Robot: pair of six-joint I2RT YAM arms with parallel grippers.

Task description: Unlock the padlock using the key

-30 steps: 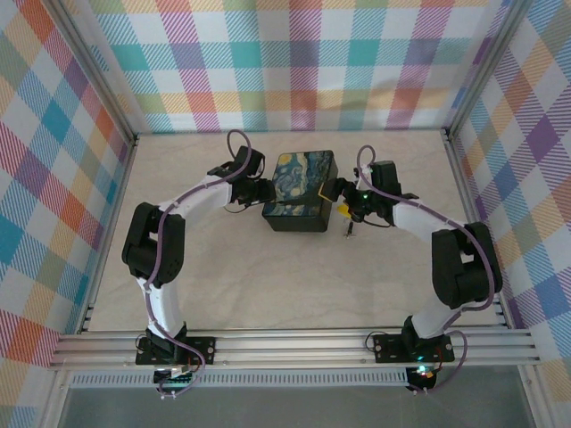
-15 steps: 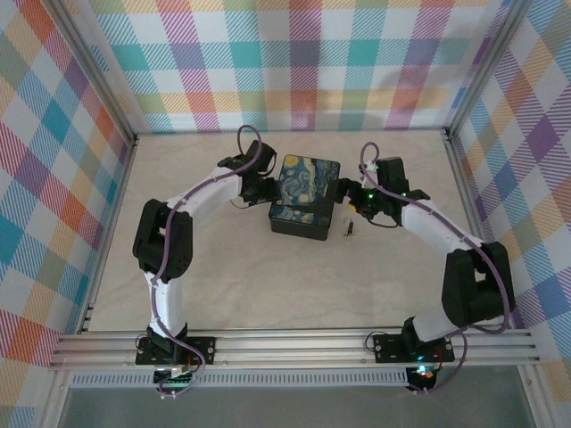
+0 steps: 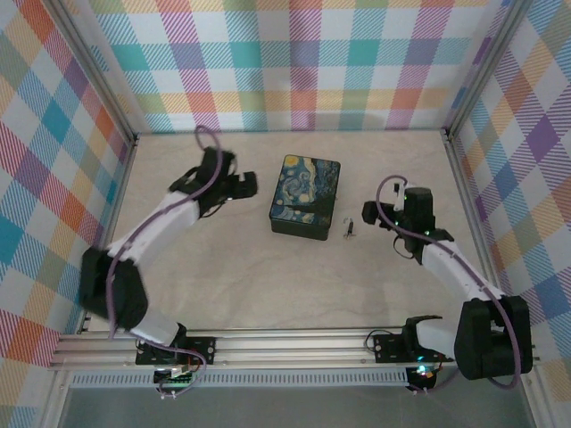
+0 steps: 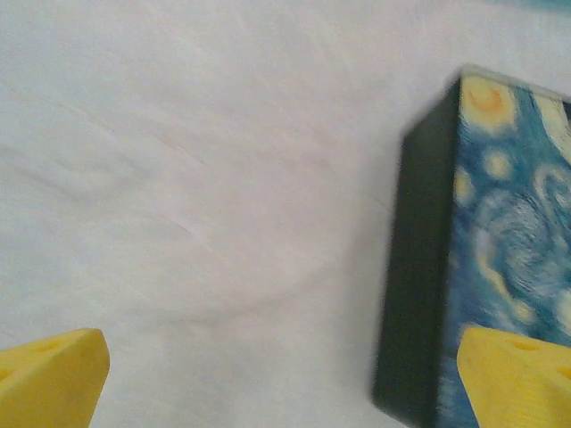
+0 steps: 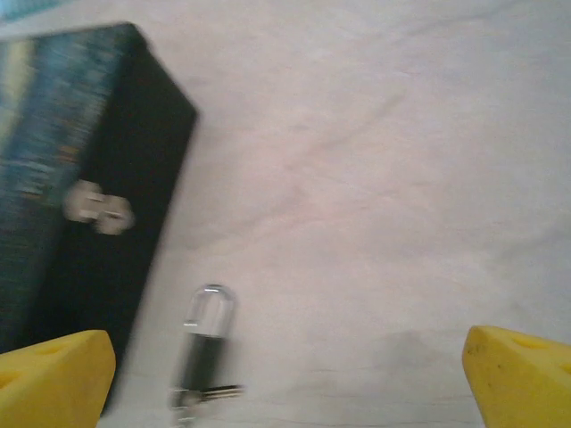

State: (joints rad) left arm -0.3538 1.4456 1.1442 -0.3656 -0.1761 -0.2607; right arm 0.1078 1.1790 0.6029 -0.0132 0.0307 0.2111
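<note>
The small padlock with a silvery shackle and a dark body [image 5: 203, 343] lies flat on the pale table [image 3: 268, 276], just beside the right side of the black box with a blue-and-yellow painted lid [image 3: 305, 198], but not touching it. The tiny silvery metal key [image 5: 207, 392] seems to sit at the bottom end of the padlock, opposite the shackle; the picture is blurred there, so I cannot tell how deep it is inserted.

The right gripper [image 5: 285, 388] is near the padlock, with its yellow fingers [image 5: 55, 374] wide apart and holding nothing. The left gripper [image 4: 285, 383] hangs on the other side of the box, also spread wide and empty.

I judge the padlock to be hard, rigid and a little heavy for its size, with smooth metal that can slip or slide on the table. The key is thin and light, and it may bend or twist out. One gripper should take the dark body across its flat sides; the other should pinch the key head.
</note>
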